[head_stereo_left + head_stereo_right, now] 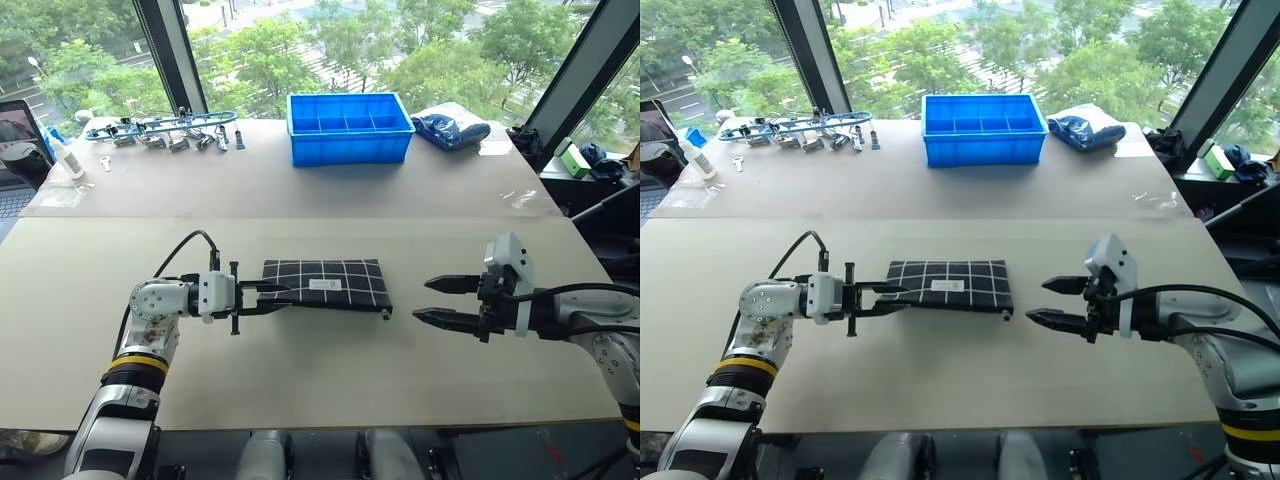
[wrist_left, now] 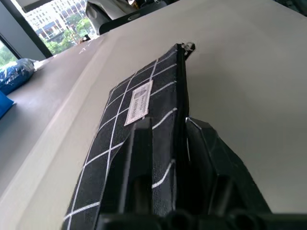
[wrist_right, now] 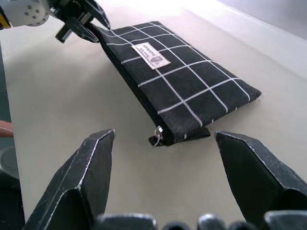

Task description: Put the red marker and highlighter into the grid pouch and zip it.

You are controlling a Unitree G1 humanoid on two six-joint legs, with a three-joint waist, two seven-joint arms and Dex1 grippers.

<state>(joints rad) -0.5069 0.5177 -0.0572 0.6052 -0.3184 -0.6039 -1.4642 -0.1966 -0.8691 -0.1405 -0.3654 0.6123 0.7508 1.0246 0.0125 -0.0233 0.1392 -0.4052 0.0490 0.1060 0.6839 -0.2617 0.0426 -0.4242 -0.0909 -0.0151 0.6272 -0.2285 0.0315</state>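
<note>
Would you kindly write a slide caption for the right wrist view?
Open right pincer faces the grid pouch's zipper-pull end; left pincer at its far end.

The grid pouch [image 2: 144, 124] hides its contents; its near end is cut off.

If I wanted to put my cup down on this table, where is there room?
The near strip of the table in front of the grid pouch is bare, as is the wide middle band between the pouch and the blue bin. The far left corner, cluttered with tools, is crowded.
</note>
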